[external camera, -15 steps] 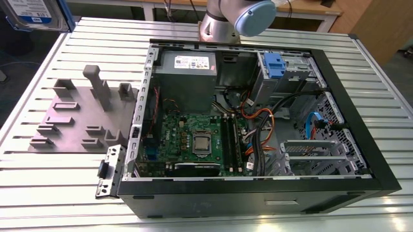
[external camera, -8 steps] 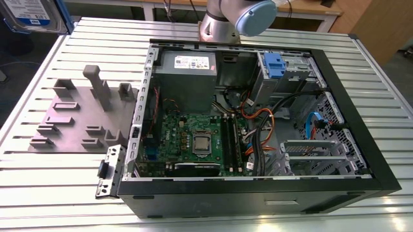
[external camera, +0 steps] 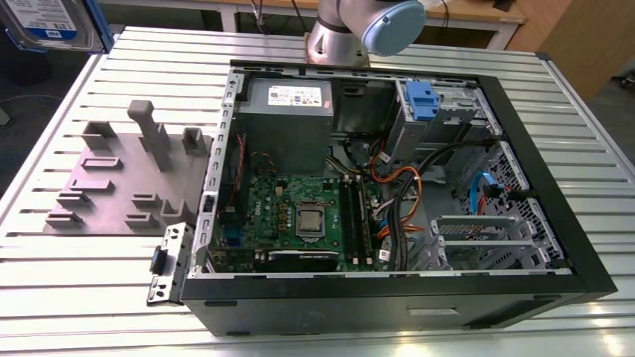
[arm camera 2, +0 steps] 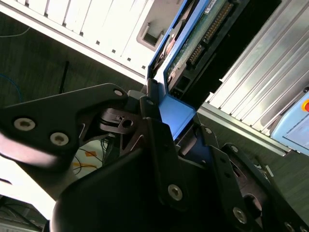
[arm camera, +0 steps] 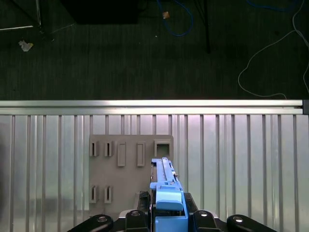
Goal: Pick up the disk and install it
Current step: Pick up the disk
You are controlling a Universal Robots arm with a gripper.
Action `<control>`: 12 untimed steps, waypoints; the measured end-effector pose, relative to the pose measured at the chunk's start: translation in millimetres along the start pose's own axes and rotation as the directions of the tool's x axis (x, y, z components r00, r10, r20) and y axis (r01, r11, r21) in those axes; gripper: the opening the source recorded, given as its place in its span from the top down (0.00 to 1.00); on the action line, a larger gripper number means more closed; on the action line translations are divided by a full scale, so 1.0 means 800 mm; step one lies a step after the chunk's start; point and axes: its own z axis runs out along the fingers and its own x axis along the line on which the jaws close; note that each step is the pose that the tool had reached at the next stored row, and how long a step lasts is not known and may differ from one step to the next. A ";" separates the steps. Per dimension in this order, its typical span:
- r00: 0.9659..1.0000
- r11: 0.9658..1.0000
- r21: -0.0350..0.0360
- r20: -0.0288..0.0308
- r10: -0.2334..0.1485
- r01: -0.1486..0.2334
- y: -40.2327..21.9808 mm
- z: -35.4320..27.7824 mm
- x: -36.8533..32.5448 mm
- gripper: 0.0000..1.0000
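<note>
Now | hand pinching the disk by its blue carrier | disk's long axis runs straight out from the hand, edge-on over the grey fixture tray on the worktop | open computer case lies toward the exterior view's right.

Computer case on slatted table — parts fixture beside it, at the exterior view's left; disk above the fixture; arm base behind.
</note>
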 end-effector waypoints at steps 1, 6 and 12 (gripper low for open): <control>1.000 1.000 0.000 0.000 0.000 0.000 0.0000 0.0000 0.0000 0.64; 1.000 1.000 0.000 0.000 0.000 0.000 -0.0013 0.0000 0.0001 0.64; 1.000 1.000 0.000 0.000 0.000 0.000 -0.0098 -0.0002 -0.0001 0.64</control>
